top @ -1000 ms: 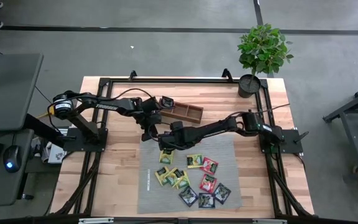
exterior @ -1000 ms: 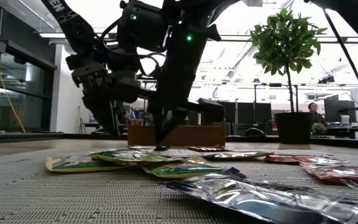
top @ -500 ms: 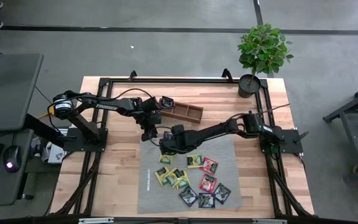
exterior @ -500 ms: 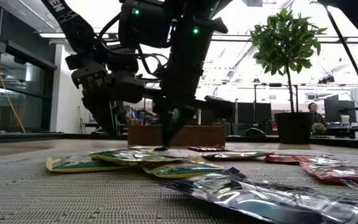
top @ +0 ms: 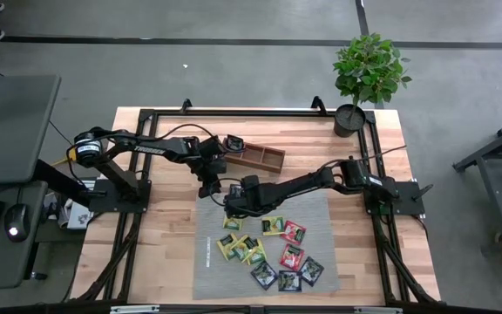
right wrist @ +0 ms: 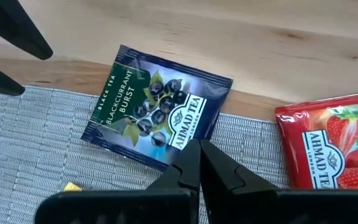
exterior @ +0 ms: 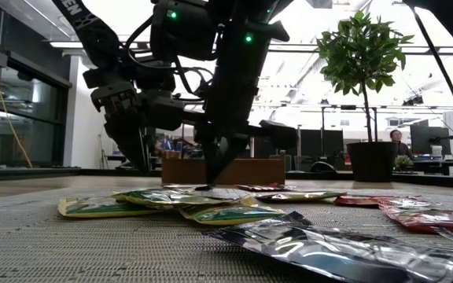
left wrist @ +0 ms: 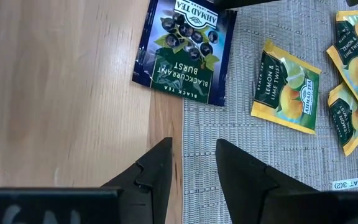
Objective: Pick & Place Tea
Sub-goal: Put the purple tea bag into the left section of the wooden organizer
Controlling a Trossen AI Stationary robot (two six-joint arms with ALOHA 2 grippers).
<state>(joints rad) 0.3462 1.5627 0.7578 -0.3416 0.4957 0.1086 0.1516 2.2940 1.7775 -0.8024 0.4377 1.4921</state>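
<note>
High view: the right gripper (top: pixel 231 206) reaches across to the far left corner of the grey mat (top: pixel 321 209), its fingers clenched on nothing, tip down at the blackcurrant sachet there. The left gripper (top: pixel 209 187) hovers just beside it, near the wooden tray (top: pixel 268 160). The other tea sachets (top: pixel 273 249) lie scattered over the near half of the mat.

Low view: the right arm's closed tip touches or nearly touches a sachet (exterior: pixel 211 191); the tray stands behind.

Left wrist view: the left fingers (left wrist: pixel 154 171) stand partly parted, holding nothing, above the mat's edge. The blackcurrant sachet (left wrist: pixel 185 53) lies half on bare wood, half on the mat, with a lemon and lime sachet (left wrist: pixel 286 87) near it.

Right wrist view: the shut tip rests at the blackcurrant sachet's (right wrist: pixel 157 115) near edge; a strawberry sachet (right wrist: pixel 331 146) lies close by.

The sachet is flat, so pinching it from above looks hard. Pinning or nudging it with the closed tip so that the left fingers can catch an edge seems the sound way. The two grippers are crowded together, and a collision is the main risk.
</note>
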